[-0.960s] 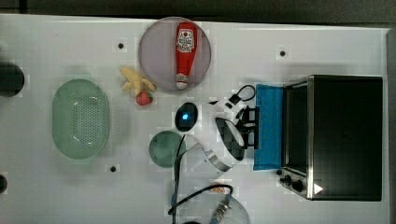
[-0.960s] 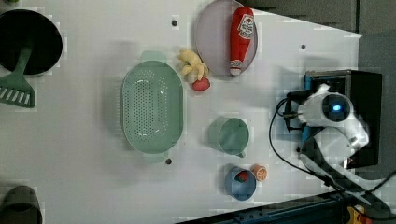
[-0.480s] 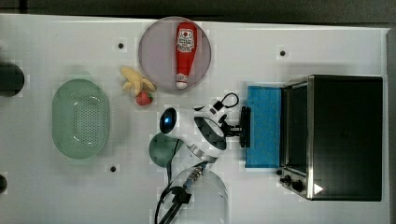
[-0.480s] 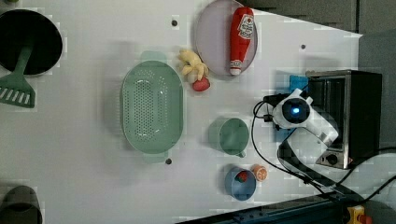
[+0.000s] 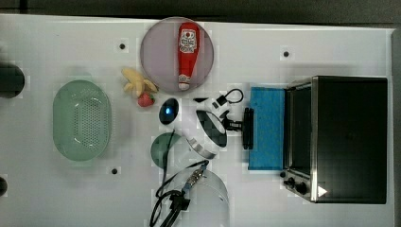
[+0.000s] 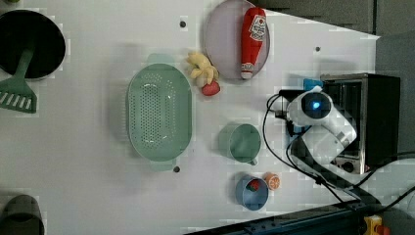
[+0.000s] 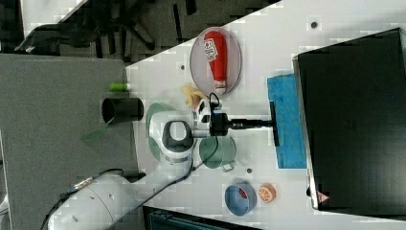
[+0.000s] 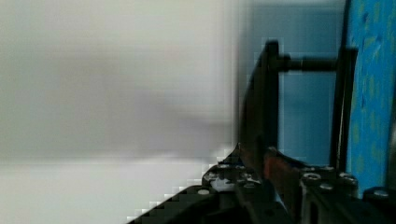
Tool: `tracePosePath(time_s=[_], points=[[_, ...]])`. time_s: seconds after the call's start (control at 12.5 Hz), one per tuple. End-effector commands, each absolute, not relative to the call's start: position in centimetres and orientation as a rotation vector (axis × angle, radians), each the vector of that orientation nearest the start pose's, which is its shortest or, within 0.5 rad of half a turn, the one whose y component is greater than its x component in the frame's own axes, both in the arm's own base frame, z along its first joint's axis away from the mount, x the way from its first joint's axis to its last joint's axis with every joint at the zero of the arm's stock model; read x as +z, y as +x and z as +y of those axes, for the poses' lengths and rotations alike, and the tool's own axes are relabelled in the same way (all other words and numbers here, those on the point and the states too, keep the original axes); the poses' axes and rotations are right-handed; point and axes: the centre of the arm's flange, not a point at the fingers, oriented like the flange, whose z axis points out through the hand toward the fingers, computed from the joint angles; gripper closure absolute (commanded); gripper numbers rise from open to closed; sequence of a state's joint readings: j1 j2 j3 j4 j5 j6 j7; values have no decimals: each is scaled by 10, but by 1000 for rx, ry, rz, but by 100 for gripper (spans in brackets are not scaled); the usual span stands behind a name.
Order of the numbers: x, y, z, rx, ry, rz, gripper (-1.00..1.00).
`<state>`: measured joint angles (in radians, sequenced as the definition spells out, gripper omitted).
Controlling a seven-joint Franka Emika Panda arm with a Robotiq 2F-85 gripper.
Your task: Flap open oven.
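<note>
While the oven (image 5: 347, 137) stands beyond the gripper's tip with its blue glass door (image 5: 267, 127) folded down flat toward the arm, the gripper (image 5: 242, 126) reaches level and is clenched narrowly on the door's dark bar handle (image 5: 248, 127), fingers (image 8: 280, 172) pinching it.

A lab setup: a white desk (image 5: 293, 33) with bolt holes, toy food, and office chair legs (image 7: 143, 28) beyond.

Three overhead views; wrist camera near oven (image 8: 369, 93).
</note>
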<state>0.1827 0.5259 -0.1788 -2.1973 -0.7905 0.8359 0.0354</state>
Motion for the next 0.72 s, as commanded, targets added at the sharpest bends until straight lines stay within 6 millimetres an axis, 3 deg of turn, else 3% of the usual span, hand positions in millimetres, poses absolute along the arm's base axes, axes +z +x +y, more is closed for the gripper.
tracePosePath(time_s=[0.08, 0.32, 0.56, 0.72], points=[[255, 580, 14, 248, 2672, -518, 65], [347, 584, 10, 303, 2768, -904, 65], [443, 566, -9, 212, 2812, -1248, 65], [500, 549, -28, 95, 2809, -1387, 65]])
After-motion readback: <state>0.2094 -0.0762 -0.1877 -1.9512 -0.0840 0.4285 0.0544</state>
